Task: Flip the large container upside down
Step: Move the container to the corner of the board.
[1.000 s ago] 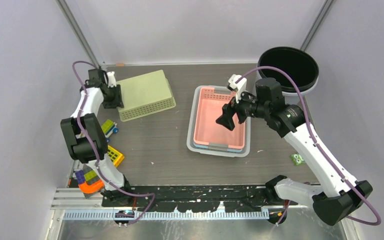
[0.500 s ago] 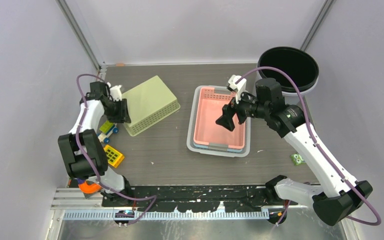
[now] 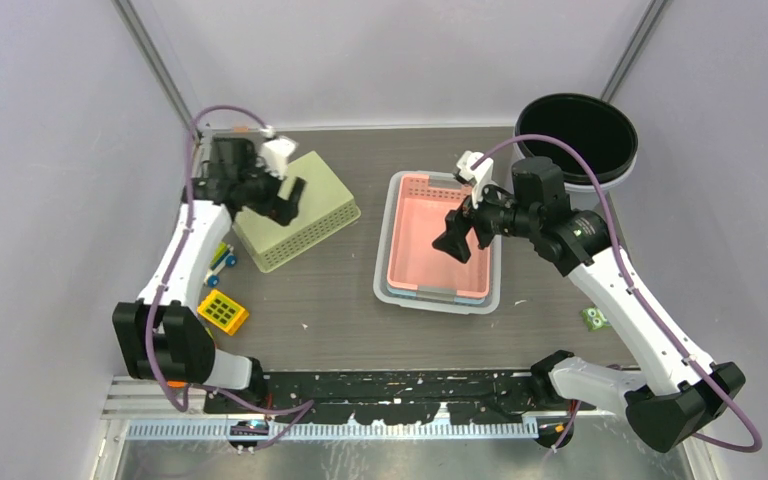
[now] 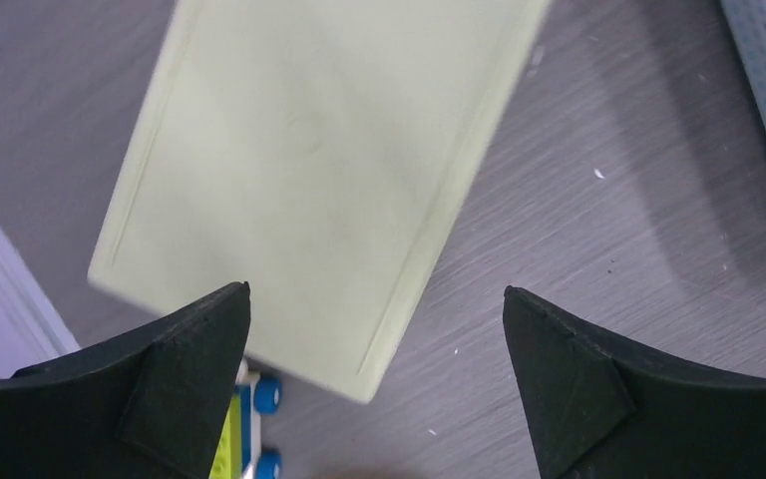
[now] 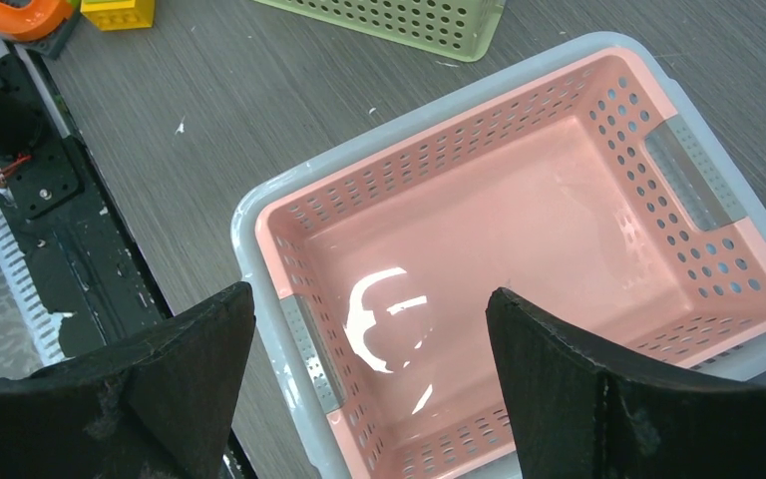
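The large container [image 3: 298, 208], a pale green perforated basket, lies bottom up at the left of the table. Its flat base fills the left wrist view [image 4: 309, 170], and one perforated corner shows in the right wrist view [image 5: 409, 20]. My left gripper [image 3: 292, 193] hangs above it, open and holding nothing [image 4: 375, 289]. My right gripper [image 3: 453, 243] is open over an upright pink basket [image 3: 430, 250] nested in a grey one, and it is empty [image 5: 369, 289].
A black round tub [image 3: 578, 135] stands at the back right. A toy car [image 3: 218, 262] and a yellow block [image 3: 222, 312] lie left of the green container. A small green toy [image 3: 594, 318] sits at the right. An orange piece [image 5: 20, 12] lies near the front rail.
My left gripper shifted the green container forward and turned it slightly, then opened, let go and rose above its base. The right arm has not moved.
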`<state>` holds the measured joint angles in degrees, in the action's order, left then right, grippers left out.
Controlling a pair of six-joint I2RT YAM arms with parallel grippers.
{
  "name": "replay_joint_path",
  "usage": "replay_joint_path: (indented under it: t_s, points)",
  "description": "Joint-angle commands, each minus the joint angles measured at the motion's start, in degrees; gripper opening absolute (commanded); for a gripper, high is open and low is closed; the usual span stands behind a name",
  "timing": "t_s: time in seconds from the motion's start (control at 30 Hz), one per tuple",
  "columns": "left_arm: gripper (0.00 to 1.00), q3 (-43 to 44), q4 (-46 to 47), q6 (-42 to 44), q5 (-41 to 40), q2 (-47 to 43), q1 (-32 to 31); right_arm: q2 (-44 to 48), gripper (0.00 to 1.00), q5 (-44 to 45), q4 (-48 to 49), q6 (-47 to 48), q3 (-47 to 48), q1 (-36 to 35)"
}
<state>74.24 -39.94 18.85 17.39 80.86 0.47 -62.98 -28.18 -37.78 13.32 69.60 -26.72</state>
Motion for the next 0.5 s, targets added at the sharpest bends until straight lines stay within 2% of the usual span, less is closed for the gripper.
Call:
replay_joint_path:
  t_s: [0.0,0.17,0.47]
  points:
    - [1.0,0.75,1.48,12.06,-7.14,-0.68,-10.99,1.63,0.9,-0.38,2.18,0.88,0.21,0.57]
    - [1.0,1.13,3.41,15.94,-15.26,3.41,-17.87,1.8,0.9,-0.6,2.39,0.92,-0.04,1.0]
    - [1.0,0.02,11.86,17.35,-26.96,13.4,-21.98,2.25,0.9,-1.87,2.96,0.83,-0.86,1.75]
